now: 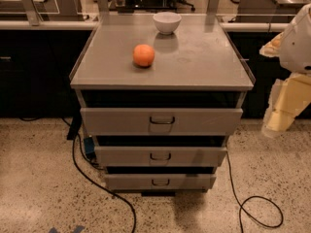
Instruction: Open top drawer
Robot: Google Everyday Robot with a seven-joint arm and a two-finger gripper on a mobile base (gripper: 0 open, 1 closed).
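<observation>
Off right of the top drawer (pixel 161 121) hangs the gripper (pixel 281 114), open; the orange (pixel 144 55) sits outside the bowl (pixel 166 22).

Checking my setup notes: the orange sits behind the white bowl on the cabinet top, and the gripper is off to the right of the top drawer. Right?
Not quite. The camera view shows the orange in front of the white bowl on the cabinet top. The gripper is off to the right of the top drawer, as you say.

White arm (pixel 302 35), perhaps cream claw (pixel 281 121), right.
</observation>
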